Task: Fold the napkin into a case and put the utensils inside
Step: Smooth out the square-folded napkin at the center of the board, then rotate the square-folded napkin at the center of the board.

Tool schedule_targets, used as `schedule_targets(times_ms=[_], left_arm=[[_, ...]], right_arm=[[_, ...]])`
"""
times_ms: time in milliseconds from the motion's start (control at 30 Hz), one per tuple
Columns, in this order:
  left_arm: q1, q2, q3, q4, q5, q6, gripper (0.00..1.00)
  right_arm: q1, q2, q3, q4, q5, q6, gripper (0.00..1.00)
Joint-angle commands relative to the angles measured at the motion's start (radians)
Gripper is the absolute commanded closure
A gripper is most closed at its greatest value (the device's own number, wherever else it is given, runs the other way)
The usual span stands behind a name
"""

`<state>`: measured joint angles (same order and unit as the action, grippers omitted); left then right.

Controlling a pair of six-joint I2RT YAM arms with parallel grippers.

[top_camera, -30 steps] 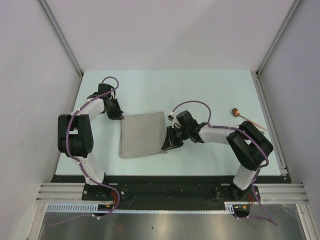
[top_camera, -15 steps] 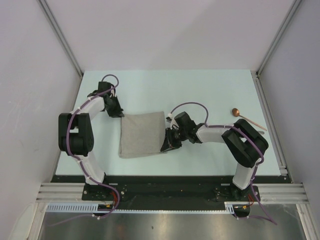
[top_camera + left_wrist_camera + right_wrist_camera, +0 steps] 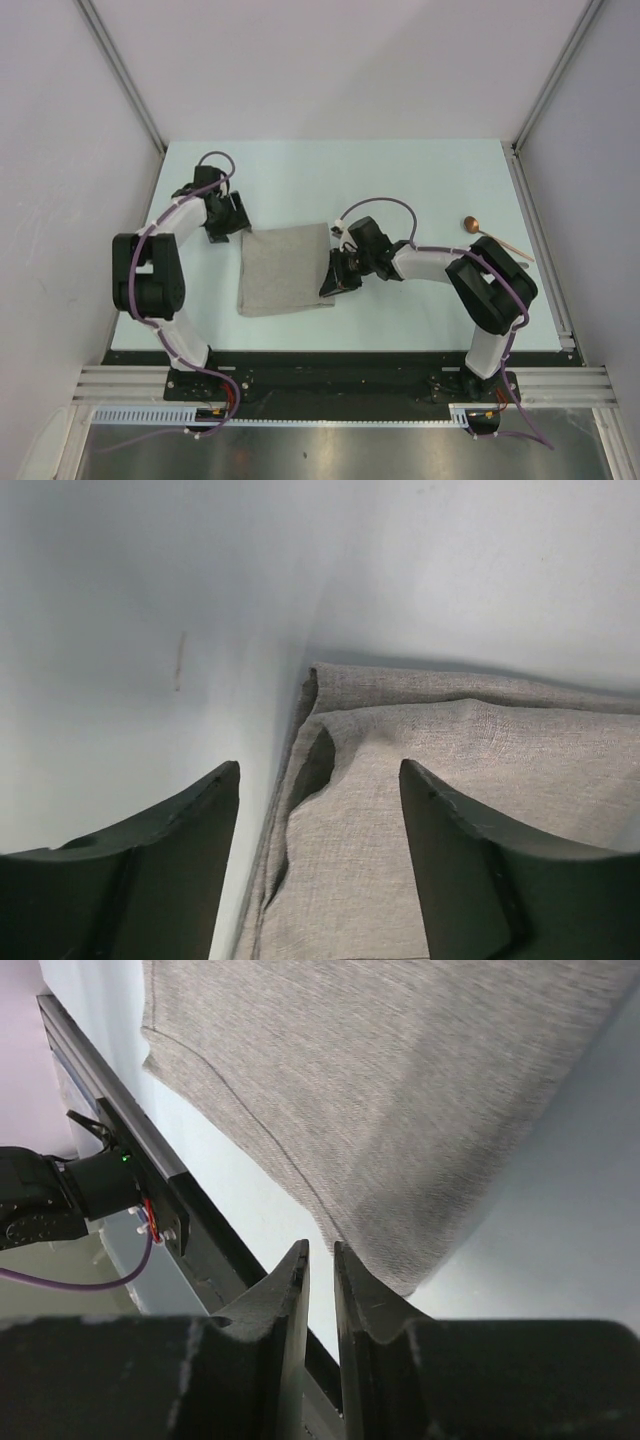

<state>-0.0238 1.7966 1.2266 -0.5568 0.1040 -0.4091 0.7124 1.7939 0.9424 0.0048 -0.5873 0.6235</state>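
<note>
The grey-beige napkin (image 3: 285, 268) lies folded flat as a rough rectangle on the pale table. My left gripper (image 3: 228, 229) hovers at its far left corner, jaws wide open. In the left wrist view the layered cloth edge (image 3: 330, 780) shows between the left gripper's (image 3: 318, 770) fingers, not pinched. My right gripper (image 3: 331, 284) sits at the napkin's right edge near the front corner. In the right wrist view its (image 3: 320, 1247) jaws are almost together, with only a thin empty slit and the napkin corner (image 3: 400, 1260) just past the tips. A copper spoon (image 3: 472, 223) lies at the far right.
The black front rail (image 3: 330, 365) runs along the near table edge, and shows in the right wrist view as the rail (image 3: 120, 1140). White walls (image 3: 60, 200) enclose the table on three sides. The spoon's handle points toward the right wall frame (image 3: 540, 240).
My left gripper has opened and let go of the napkin's far left corner. My right gripper has stayed at the napkin's right edge.
</note>
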Motion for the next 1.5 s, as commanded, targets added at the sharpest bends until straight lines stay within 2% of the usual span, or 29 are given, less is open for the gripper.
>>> schedule_targets(times_ms=[0,300,433,600,700,867,967,1067,1333,1467], left_arm=[[-0.004,-0.173,0.001,-0.015,-0.139,-0.004,0.27],[-0.036,-0.529,-0.214,0.020,-0.083,0.013,0.31],[-0.047,-0.589,-0.321,0.020,0.051,0.021,0.36],[-0.050,-0.623,-0.418,0.049,0.102,-0.010,0.36],[-0.050,-0.628,-0.420,0.046,0.089,-0.025,0.36],[-0.050,-0.701,-0.412,0.064,0.072,-0.049,0.37],[-0.050,-0.723,-0.389,0.058,0.057,-0.059,0.41],[-0.050,-0.735,-0.362,0.037,0.049,-0.050,0.41],[-0.048,-0.773,-0.357,0.035,0.100,-0.034,0.40],[-0.048,-0.761,-0.346,0.044,0.134,-0.007,0.39]], right_arm=[[0.036,-0.011,0.049,-0.035,0.001,-0.025,0.80],[0.048,0.048,0.027,-0.080,0.147,-0.070,0.90],[0.053,0.051,0.019,-0.114,0.152,-0.111,0.90],[0.097,-0.023,0.075,-0.192,0.182,-0.119,0.88],[0.102,-0.085,0.084,-0.232,0.218,-0.075,0.83],[0.205,-0.096,0.082,-0.285,0.349,-0.067,0.80],[0.269,-0.054,0.096,-0.307,0.461,-0.051,0.84],[0.306,-0.027,0.098,-0.289,0.546,-0.030,0.95],[0.315,0.039,0.108,-0.264,0.716,-0.011,0.98],[0.260,0.074,0.110,-0.275,0.785,-0.014,0.98]])
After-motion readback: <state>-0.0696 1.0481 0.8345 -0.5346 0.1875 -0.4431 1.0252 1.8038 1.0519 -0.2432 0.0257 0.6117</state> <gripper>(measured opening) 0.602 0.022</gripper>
